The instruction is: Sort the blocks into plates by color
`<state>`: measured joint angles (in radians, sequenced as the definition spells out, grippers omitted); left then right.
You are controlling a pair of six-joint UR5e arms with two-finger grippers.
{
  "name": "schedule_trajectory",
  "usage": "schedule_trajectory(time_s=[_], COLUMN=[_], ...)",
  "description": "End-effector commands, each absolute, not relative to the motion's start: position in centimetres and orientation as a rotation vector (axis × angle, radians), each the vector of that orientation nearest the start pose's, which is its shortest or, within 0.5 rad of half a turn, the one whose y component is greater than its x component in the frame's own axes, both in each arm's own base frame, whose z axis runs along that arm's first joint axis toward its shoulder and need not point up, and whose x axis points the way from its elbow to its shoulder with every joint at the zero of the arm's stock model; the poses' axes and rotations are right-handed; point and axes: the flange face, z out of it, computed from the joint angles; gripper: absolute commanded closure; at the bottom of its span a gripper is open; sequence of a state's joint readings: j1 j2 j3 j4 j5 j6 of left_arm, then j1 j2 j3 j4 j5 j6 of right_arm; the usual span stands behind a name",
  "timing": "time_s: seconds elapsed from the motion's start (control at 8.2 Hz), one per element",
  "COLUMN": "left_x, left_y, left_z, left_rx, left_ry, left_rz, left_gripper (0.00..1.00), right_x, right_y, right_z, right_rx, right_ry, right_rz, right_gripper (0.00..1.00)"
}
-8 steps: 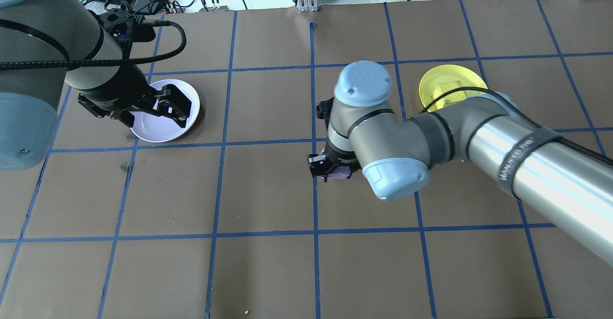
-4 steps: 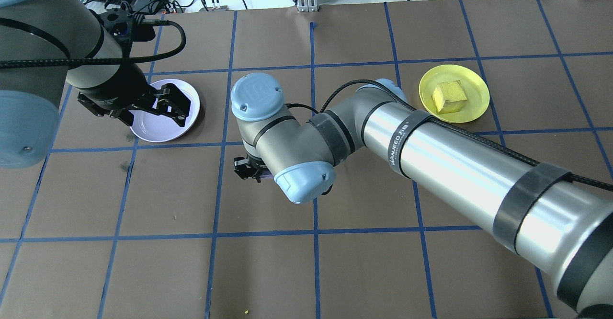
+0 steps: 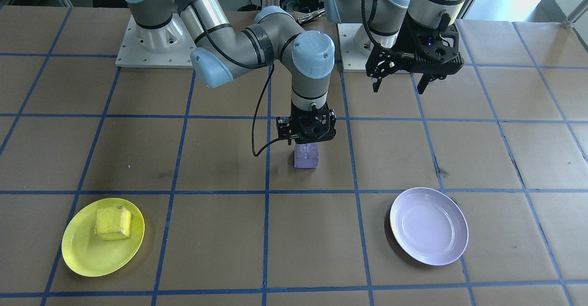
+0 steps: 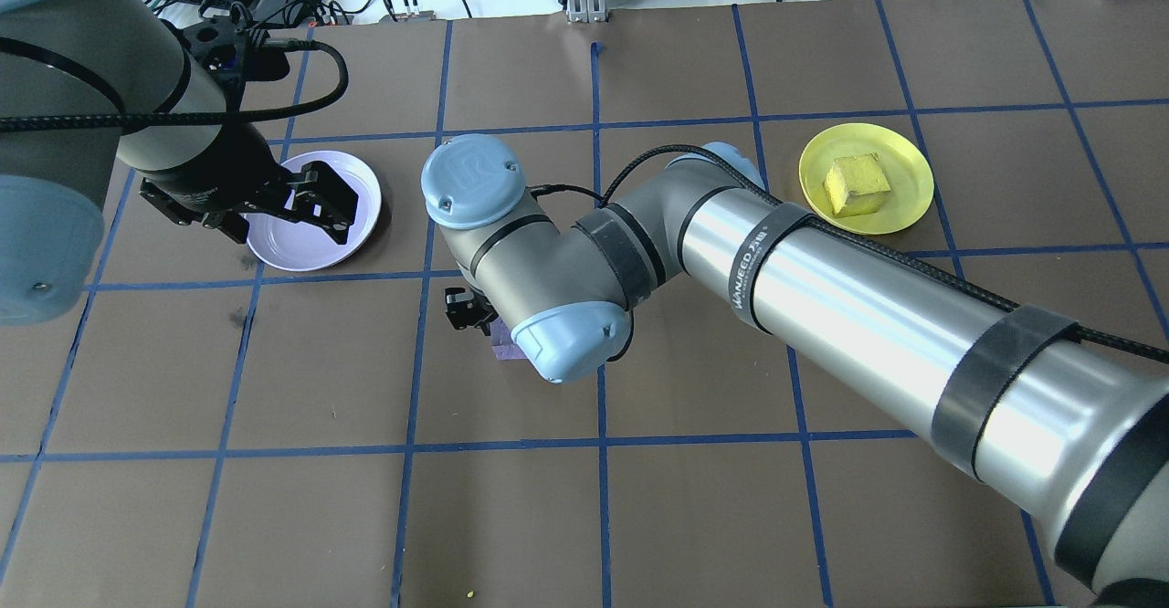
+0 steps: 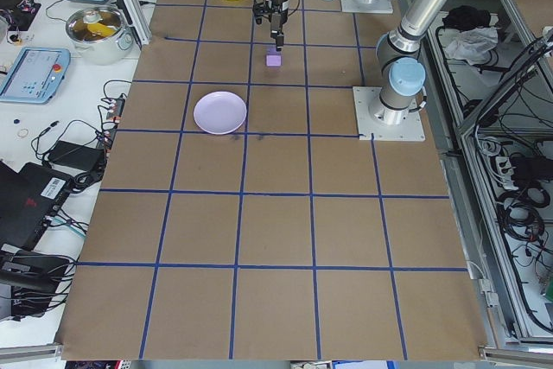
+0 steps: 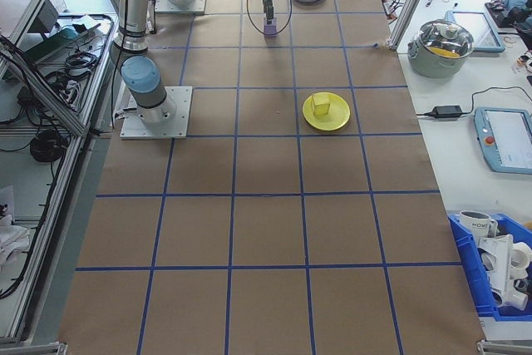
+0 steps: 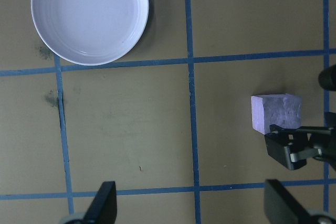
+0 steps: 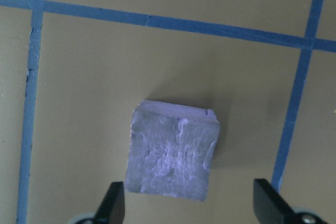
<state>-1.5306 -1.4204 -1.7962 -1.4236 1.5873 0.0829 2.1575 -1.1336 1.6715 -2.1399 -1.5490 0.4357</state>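
My right claw [image 8: 184, 211] has carried the purple block [image 3: 306, 155] left and set it on the table, fingers now spread; it's short of the lavender plate [image 3: 429, 226], where the left claw [image 7: 191, 208] hangs spread

A rough pale purple block [image 3: 306, 156] sat flat on the brown table at centre frame. The yellow block [image 3: 112, 223] lay in the yellow plate [image 3: 87, 257] at lower left. The glossy lavender-white plate [image 3: 429, 225] rested at lower right, holding nothing.
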Motion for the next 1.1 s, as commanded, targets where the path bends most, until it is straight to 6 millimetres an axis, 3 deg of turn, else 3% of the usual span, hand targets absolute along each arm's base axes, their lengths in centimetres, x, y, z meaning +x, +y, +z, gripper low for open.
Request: schedule_trajectory(time_s=[0.0, 0.24, 0.37, 0.61, 0.73, 0.98], left_x=[-11.4, -12.0, -13.1, -19.5, -23.1, -27.1], left_y=[-44.3, -44.8, -45.2, -46.6, -47.1, -47.9], left_z=[45.7, 44.5, 43.6, 39.3, 36.8, 30.7], left_rx=[0.043, 0.01, 0.038, 0.146, 0.192, 0.289], left_ry=[3.121, 3.143, 3.144, 3.138, 3.133, 3.098], left_rz=[-0.094, -0.051, -0.027, 0.01, 0.012, 0.125], left_gripper=[0.0, 0.0, 0.0, 0.0, 0.0, 0.0], right_x=[41.1, 31.2, 27.6, 20.7, 17.1, 16.2], right_y=[-45.3, -46.8, -46.8, -46.3, -47.2, -47.7], right_z=[29.2, 36.9, 39.8, 46.1, 48.3, 51.7], right_rx=[-0.137, 0.071, 0.15, 0.297, 0.383, 0.374], right_ry=[3.179, 3.196, 3.194, 3.182, 3.16, 3.121], right_rz=[-0.04, 0.028, 0.031, -0.133, -0.193, -0.209], right_gripper=[0.0, 0.0, 0.0, 0.0, 0.0, 0.0])
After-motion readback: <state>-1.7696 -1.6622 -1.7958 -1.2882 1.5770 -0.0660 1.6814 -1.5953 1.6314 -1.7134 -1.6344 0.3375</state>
